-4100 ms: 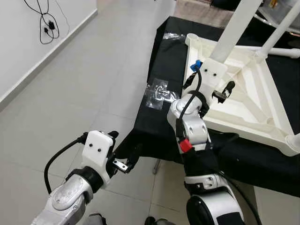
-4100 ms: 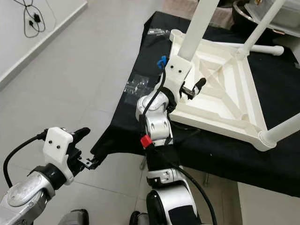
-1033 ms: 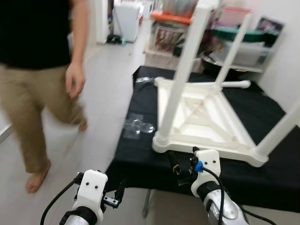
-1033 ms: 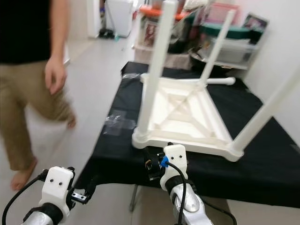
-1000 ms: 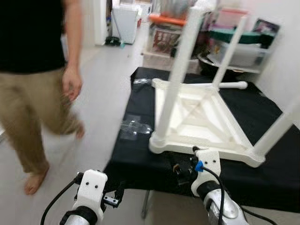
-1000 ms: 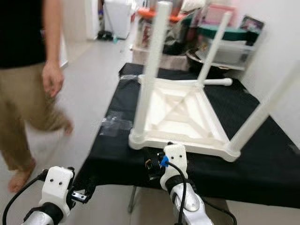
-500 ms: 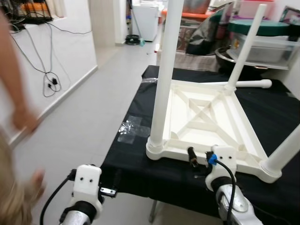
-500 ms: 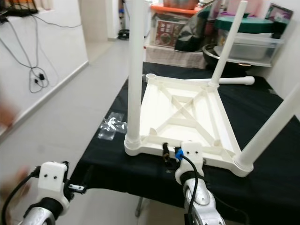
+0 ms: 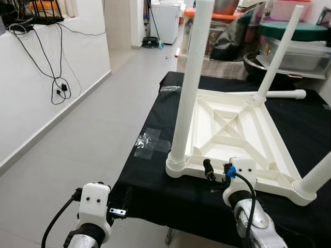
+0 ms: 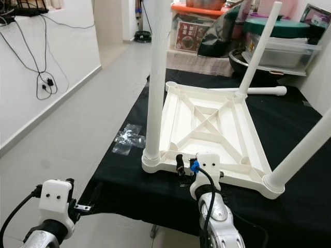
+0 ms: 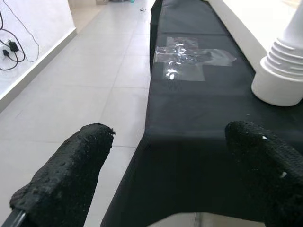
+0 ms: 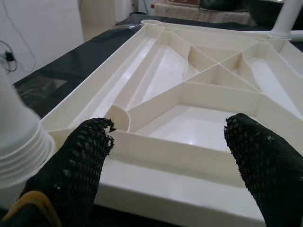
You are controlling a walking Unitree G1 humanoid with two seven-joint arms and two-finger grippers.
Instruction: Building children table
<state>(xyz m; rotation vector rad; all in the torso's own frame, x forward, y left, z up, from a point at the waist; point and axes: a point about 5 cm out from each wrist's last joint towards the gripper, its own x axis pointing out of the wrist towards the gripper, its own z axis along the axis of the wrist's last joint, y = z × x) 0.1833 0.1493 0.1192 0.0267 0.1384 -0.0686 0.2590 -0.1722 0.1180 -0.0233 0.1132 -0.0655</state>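
The right gripper point(image 12: 165, 156) hovers with its fingers point(image 12: 78, 163) spread wide apart, holding nothing, just at the near rim of the children's table point(image 9: 232, 134). That white table lies upside down on the black-covered tabletop point(image 9: 155, 175), its ribbed underside facing up. Three legs stand in its corner sockets: the near-left leg point(image 9: 190, 82), a far leg point(image 9: 276, 51) and a near-right leg point(image 9: 316, 178). A fourth leg point(image 9: 282, 94) lies flat beyond the far edge.

The left gripper point(image 11: 163, 170) is also spread wide and empty, low at the tabletop's near-left corner. Clear tape is stuck on the cloth left of the table. Lidded storage bins point(image 10: 279, 44) stand behind; their contents cannot be made out.

The person who was walking past a second ago has gone from the floor point(image 9: 83, 139).
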